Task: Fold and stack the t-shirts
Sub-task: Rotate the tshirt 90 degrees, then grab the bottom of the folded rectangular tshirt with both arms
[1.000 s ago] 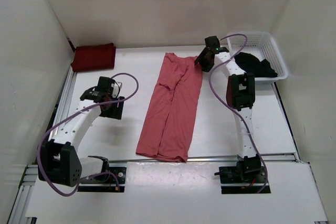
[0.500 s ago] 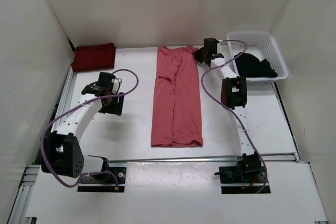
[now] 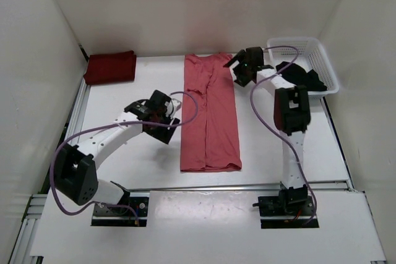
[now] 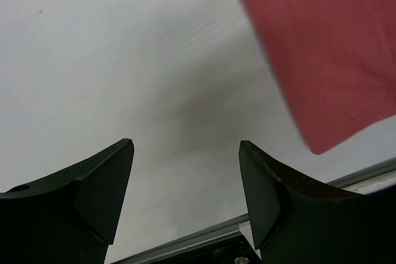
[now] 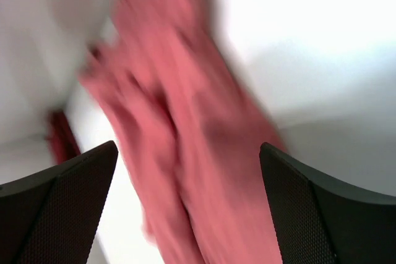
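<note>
Left gripper [image 3: 166, 129] has swung in from the left side of the table [image 3: 124, 153] and now hangs just beside the left edge of the salmon t-shirt [image 3: 209, 115], about midway along its length. Right gripper [image 3: 238, 71] has let go of the shirt's far right corner and stands just above it, where half a second ago it sat lower on the cloth.

In the left wrist view the left jaws are apart with only bare table between the fingers [image 4: 102, 183]. The salmon shirt lies ahead and to the right of them, not touching, with its near corner showing.

The right wrist view is blurred, but its fingers [image 5: 68, 183] stand wide apart with nothing held. The salmon cloth lies below, running between them.

A second ago the salmon shirt lay slanted. Now it is a straight narrow strip running from the far edge toward the near rail.

The maroon t-shirt [image 3: 110, 67] lies folded at the far left corner, unchanged. The black t-shirt [image 3: 300, 77] lies in the white basket [image 3: 322, 51] at the far right.
</note>
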Available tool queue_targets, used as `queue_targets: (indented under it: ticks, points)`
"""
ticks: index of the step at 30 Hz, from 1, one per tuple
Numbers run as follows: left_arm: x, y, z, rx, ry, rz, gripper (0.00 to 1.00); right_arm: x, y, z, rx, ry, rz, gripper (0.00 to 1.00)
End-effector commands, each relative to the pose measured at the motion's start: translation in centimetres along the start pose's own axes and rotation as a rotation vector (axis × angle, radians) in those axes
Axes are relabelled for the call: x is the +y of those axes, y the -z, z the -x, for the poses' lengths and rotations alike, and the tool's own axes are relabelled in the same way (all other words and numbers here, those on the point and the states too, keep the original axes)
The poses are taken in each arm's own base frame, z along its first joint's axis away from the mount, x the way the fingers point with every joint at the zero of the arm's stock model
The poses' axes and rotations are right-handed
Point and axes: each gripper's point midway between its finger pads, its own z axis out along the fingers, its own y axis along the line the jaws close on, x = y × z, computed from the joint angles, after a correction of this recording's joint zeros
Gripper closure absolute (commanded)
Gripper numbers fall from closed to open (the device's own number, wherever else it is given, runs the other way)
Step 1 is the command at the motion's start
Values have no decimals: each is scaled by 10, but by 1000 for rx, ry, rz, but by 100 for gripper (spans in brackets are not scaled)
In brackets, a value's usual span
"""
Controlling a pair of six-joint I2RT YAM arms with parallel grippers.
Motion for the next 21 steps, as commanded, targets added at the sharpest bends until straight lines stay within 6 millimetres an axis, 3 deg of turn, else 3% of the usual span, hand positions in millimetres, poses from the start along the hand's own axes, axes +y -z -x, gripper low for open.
queue_targets:
  ticks: [1,2,3,6,7,10,11,14,15,17,18,19,21]
  points:
    - [-26,8,16,-68,-66,-55,20,1,87,-12,5,206,-99,1]
    - [-31,10,20,-88,-77,-62,20,-27,98,-31,40,240,-176,1]
    - [-34,10,19,-89,-88,-67,20,-25,126,-41,53,316,-193,1]
    - [-50,12,20,-95,-100,-143,21,-53,171,-81,121,385,-244,1]
    - [-51,4,8,-55,-101,-152,21,-73,192,-98,146,391,-262,1]
    - [-56,-5,-2,-50,-110,-168,23,-97,224,-131,194,400,-267,1]
    - [-58,-8,-10,-44,-118,-172,23,-112,242,-145,214,404,-262,1]
    - [-69,-12,-16,-53,-129,-226,23,-127,270,-166,259,433,-209,4]
    - [-72,-12,-14,-71,-130,-238,23,-151,278,-181,307,426,-237,6]
    - [-83,-13,-16,-78,-143,-288,23,-158,292,-196,350,423,-203,17]
    - [-89,-14,-19,-89,-156,-310,23,-174,299,-211,395,429,-222,21]
    - [-97,-16,-23,-88,-167,-342,24,-174,305,-219,406,456,-198,25]
    - [-97,-27,-31,-74,-167,-342,24,-188,309,-227,407,477,-222,29]
